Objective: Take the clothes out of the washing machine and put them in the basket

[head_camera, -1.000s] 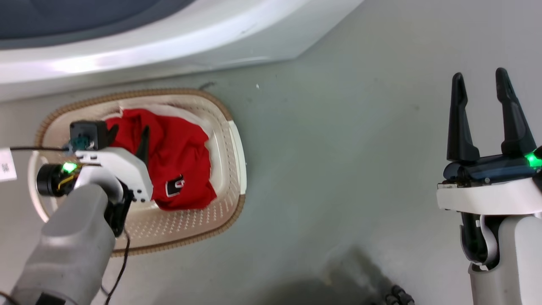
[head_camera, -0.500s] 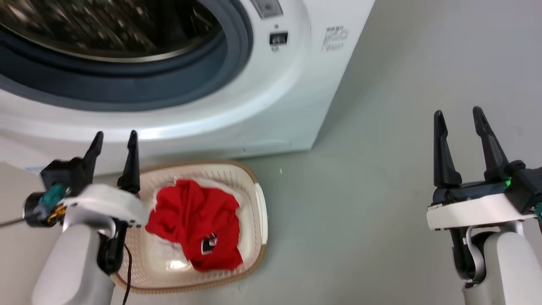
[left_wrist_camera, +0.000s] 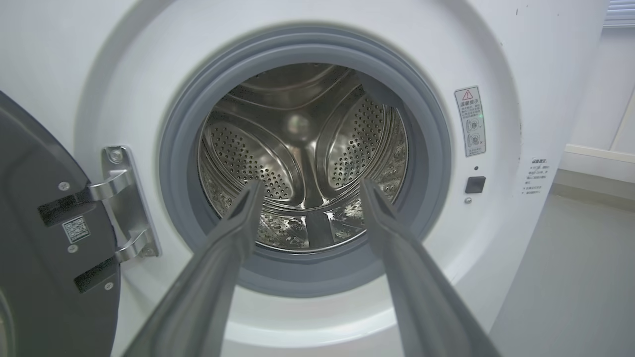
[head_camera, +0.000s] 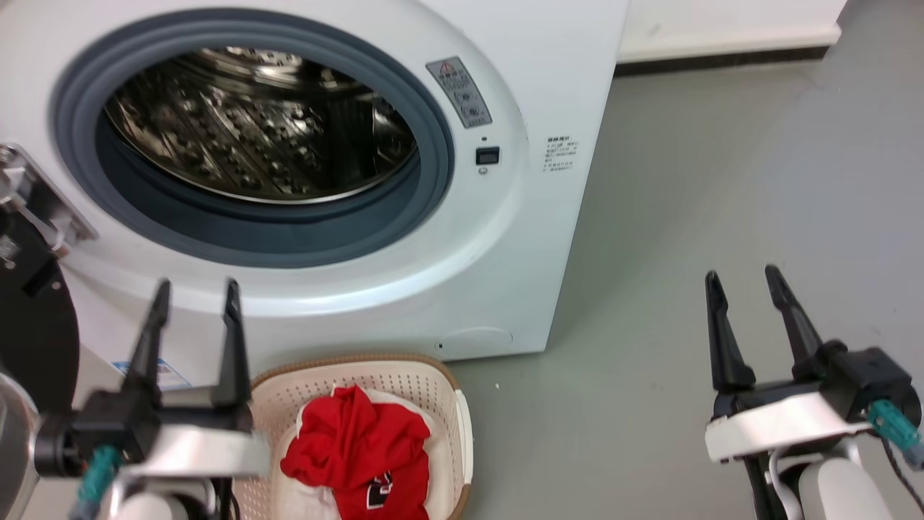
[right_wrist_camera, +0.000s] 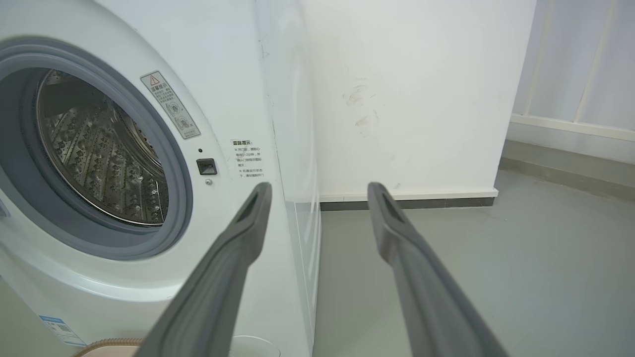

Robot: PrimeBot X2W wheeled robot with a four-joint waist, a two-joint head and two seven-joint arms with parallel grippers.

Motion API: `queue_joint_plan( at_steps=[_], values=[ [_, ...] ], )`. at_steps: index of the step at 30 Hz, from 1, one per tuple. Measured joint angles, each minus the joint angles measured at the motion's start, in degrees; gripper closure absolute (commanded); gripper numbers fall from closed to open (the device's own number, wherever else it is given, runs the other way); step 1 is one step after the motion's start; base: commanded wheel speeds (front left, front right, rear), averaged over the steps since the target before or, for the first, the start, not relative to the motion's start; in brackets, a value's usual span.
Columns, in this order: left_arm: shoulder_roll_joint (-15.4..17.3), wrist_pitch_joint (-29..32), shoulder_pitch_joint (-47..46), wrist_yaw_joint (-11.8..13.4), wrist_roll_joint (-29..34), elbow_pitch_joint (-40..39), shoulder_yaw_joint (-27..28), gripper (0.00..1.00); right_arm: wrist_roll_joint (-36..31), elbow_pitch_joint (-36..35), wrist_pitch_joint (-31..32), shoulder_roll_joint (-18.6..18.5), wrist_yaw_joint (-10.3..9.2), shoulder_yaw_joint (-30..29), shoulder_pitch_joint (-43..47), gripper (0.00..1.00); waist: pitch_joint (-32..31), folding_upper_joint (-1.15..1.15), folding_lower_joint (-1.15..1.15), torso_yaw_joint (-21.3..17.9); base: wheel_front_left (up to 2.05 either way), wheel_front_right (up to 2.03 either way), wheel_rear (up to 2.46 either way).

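Crumpled red clothes (head_camera: 361,448), white-trimmed, with a black-and-white patch, heaped in the cream basket (head_camera: 440,393) at bottom centre. Just behind, the white washer (head_camera: 534,217), grey-rimmed opening upper left. Left gripper (head_camera: 195,289) lower left, right gripper (head_camera: 743,273) lower right: fingers spread, holding nothing.

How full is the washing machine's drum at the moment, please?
Empty as far as visible: the drum shows bare perforated steel, and the clothes lie in the basket.
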Motion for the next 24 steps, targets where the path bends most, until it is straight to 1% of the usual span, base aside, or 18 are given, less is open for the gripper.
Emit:
queue_joint_plan(
  at_steps=[3, 7, 16, 24],
  values=[
    [-1.9, 0.0, 3.8, -0.1, 0.9, -1.6, 0.3, 0.00, 0.4, 0.2, 0.0, 0.0, 0.00, 0.1, 1.6, 0.00, -1.8, 0.00, 0.00, 0.1, 0.00, 0.00, 0.00],
    [-3.3, 0.0, 7.1, -0.3, 1.1, -1.2, 0.5, 0.00, 0.9, 0.4, 0.0, 0.0, 0.00, -0.1, 3.2, 0.00, -3.5, 0.00, 0.00, -0.1, 0.00, 0.00, 0.00],
    [-4.9, 0.0, 9.7, -0.7, 2.4, -0.8, 1.1, 0.00, 1.3, 0.1, 0.0, 0.0, 0.00, -0.1, 5.1, 0.00, -4.6, 0.00, 0.01, -0.7, 0.00, 0.00, 0.00],
    [-5.3, 0.0, 9.7, -0.6, 3.3, -0.5, 1.3, 0.00, 1.3, 0.0, 0.0, 0.0, 0.00, -0.2, 5.4, 0.00, -4.4, 0.00, 0.02, -1.0, 0.00, 0.00, 0.00]
  ],
)
